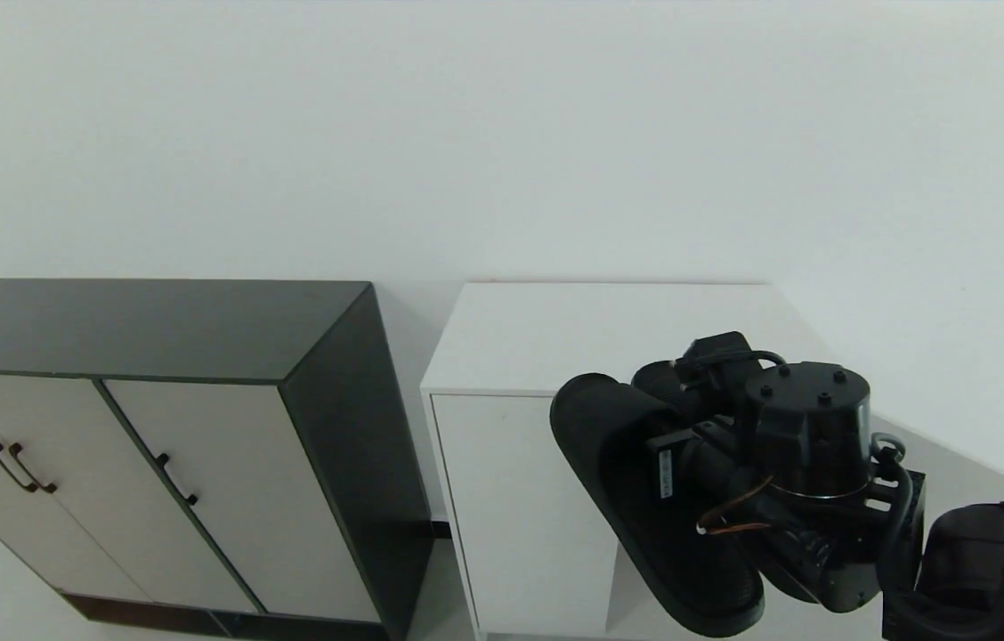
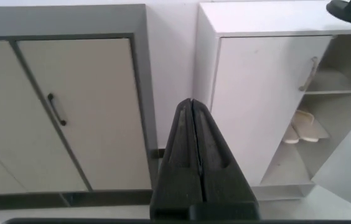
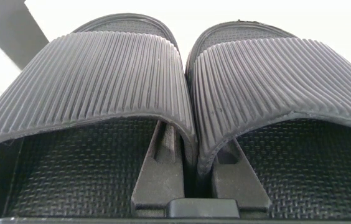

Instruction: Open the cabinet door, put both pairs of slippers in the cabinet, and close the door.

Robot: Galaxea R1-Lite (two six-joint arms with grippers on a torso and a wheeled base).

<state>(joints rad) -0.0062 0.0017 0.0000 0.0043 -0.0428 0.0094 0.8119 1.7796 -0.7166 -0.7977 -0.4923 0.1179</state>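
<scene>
The right gripper (image 3: 194,152) has its fingers (image 3: 160,171) pushed in under the ribbed straps of the pair of black slippers (image 3: 119,74) and is clamped on the two inner strap edges where they meet, so both slippers hang from it side by side. In the head view this pair (image 1: 644,499) is held in the air in front of the white cabinet (image 1: 591,329), soles facing left, toes up. The left gripper (image 2: 192,107) carries nothing, its two fingers pressed flat together, pointing at the cabinet front. One door leaf (image 2: 256,106) with a handle (image 2: 310,71) lies flat against the front; beside it the inside is open, with a shelf (image 2: 334,84) and a pair of pale slippers (image 2: 305,127) lying on a lower level. Left of the white cabinet stands a dark cabinet (image 1: 155,325) with shut light doors, both against a plain wall (image 1: 502,133)
</scene>
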